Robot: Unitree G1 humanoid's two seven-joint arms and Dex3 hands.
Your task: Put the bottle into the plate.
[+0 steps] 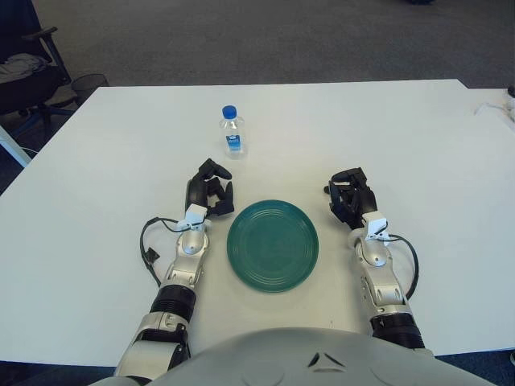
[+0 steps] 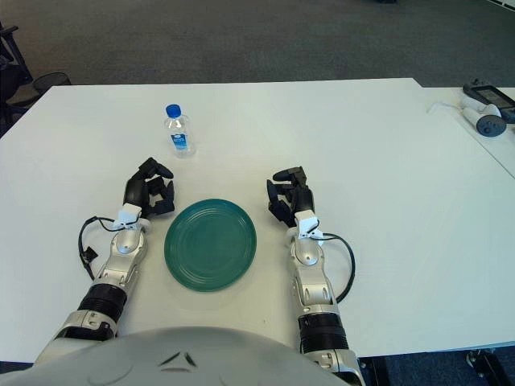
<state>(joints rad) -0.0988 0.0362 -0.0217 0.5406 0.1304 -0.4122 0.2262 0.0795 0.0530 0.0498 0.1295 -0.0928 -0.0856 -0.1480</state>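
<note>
A small clear bottle (image 1: pixel 232 133) with a blue cap and blue label stands upright on the white table (image 1: pixel 105 161), beyond the plate and a little to its left. The green plate (image 1: pixel 273 244) lies flat near the table's front edge with nothing on it. My left hand (image 1: pixel 209 191) shows just left of the plate's far rim, a short way in front of the bottle, fingers loosely curled and holding nothing. My right hand (image 1: pixel 350 198) shows just right of the plate, fingers relaxed, also holding nothing.
A black chair (image 1: pixel 24 72) and a mesh bin (image 1: pixel 88 83) stand off the table's far left corner. White and dark devices with a cable (image 2: pixel 483 108) lie at the far right, on an adjoining table.
</note>
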